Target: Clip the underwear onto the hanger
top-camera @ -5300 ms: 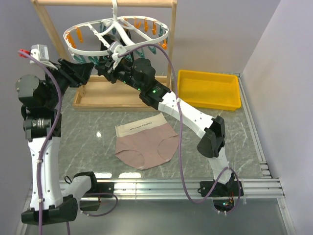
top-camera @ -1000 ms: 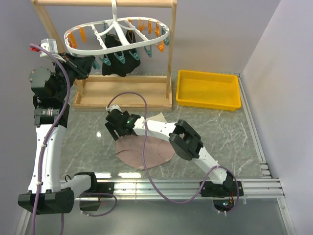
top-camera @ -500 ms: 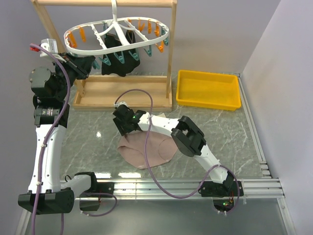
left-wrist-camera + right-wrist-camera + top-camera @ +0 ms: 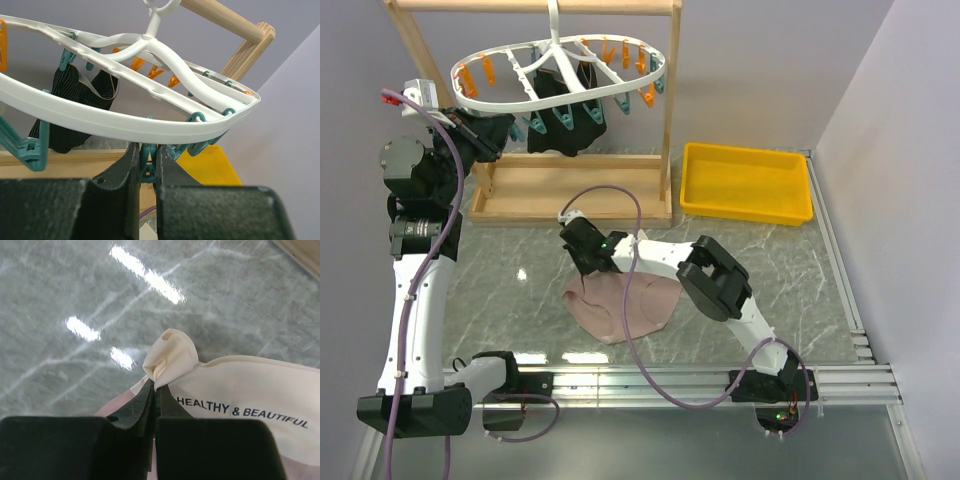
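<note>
1. Two grippers each hold something: the right gripper [image 4: 154,387] pinches a bunched corner of the beige waistband of the dusty-pink fabric underwear [image 4: 625,305], which lies mid-way across the grey marble table [image 4: 500,285].
2. The left gripper [image 4: 147,150] is pressed onto a teal clothespin [image 4: 147,170] under the rim of the white oval plastic hanger [image 4: 120,127], above the table's far edge.

The underwear [image 4: 620,306] lies on the surface [image 4: 500,280] before the rack [image 4: 520,210]; the hanger [image 4: 500,101] hangs from its bar, the tray [image 4: 745,214] sits right.
</note>
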Action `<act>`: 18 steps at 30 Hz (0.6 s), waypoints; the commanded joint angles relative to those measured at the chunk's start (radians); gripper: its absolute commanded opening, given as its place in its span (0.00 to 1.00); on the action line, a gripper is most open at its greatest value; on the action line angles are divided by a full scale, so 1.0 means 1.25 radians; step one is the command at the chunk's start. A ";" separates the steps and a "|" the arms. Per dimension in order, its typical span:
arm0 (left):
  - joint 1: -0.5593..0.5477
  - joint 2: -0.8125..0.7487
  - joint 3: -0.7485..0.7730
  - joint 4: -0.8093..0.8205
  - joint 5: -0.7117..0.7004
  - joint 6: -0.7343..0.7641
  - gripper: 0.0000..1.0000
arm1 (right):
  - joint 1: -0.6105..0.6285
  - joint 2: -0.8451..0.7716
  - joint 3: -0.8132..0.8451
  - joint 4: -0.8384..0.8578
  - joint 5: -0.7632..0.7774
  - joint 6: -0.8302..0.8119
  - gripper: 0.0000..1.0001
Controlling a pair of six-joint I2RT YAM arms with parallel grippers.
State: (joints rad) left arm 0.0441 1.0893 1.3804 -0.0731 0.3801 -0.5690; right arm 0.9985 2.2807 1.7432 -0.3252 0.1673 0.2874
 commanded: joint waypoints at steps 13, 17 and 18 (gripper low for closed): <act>-0.003 -0.016 0.006 -0.003 0.027 -0.003 0.01 | -0.047 -0.322 -0.232 0.487 -0.130 -0.223 0.00; -0.002 -0.014 0.004 -0.004 0.033 -0.006 0.01 | -0.047 -0.337 -0.197 0.507 -0.155 -0.258 0.00; -0.003 -0.014 0.005 -0.005 0.035 -0.006 0.00 | -0.047 -0.340 -0.193 0.512 -0.166 -0.280 0.00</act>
State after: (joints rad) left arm 0.0441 1.0893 1.3800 -0.0895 0.3962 -0.5697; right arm 0.9360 1.8984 1.4609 0.2089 0.0086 0.0181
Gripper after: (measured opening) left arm 0.137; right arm 0.015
